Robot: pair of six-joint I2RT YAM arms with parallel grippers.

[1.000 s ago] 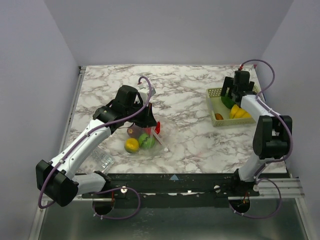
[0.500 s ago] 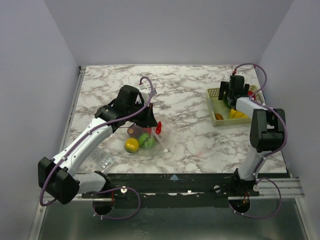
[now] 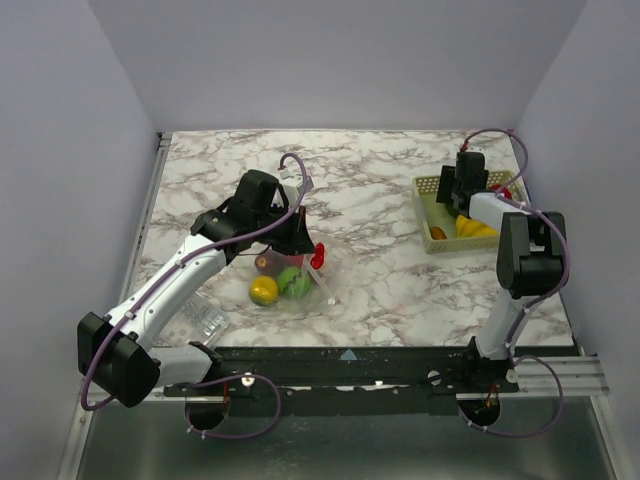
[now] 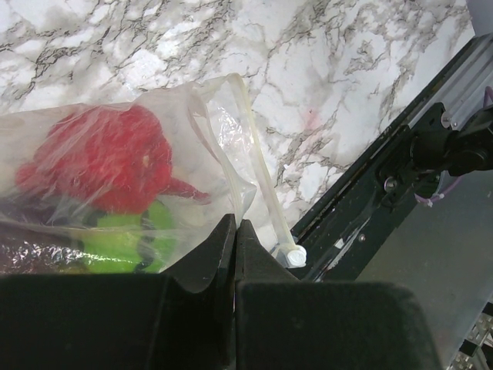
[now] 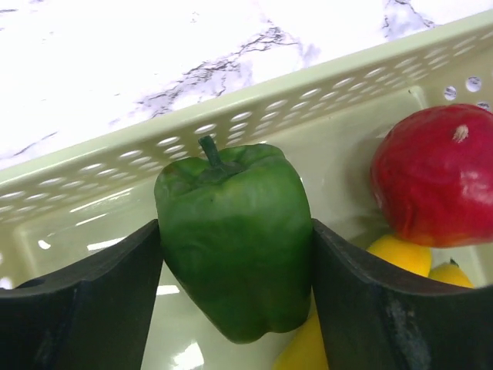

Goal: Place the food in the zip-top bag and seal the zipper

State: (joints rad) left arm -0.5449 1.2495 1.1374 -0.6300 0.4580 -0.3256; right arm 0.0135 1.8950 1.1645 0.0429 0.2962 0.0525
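Your right gripper (image 5: 235,297) is clamped on the pepper (image 5: 231,223), low in the basket (image 5: 100,150). I'd lift straight up so it clears the wall just ahead of the fingers. Your left gripper (image 4: 235,231) is pinched tight on the bag (image 4: 115,169) edge, with the zipper (image 4: 258,166) just past its tips, so hold that mouth open. Only the top view shows bag and basket are well apart. Only the left wrist view shows the pinch.

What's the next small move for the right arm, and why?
Probably lift the right end effector straight up. Its fingers press both sides of the green pepper, which sits low behind the basket wall. The left end effector pinches the zip-top bag near its zipper strip.
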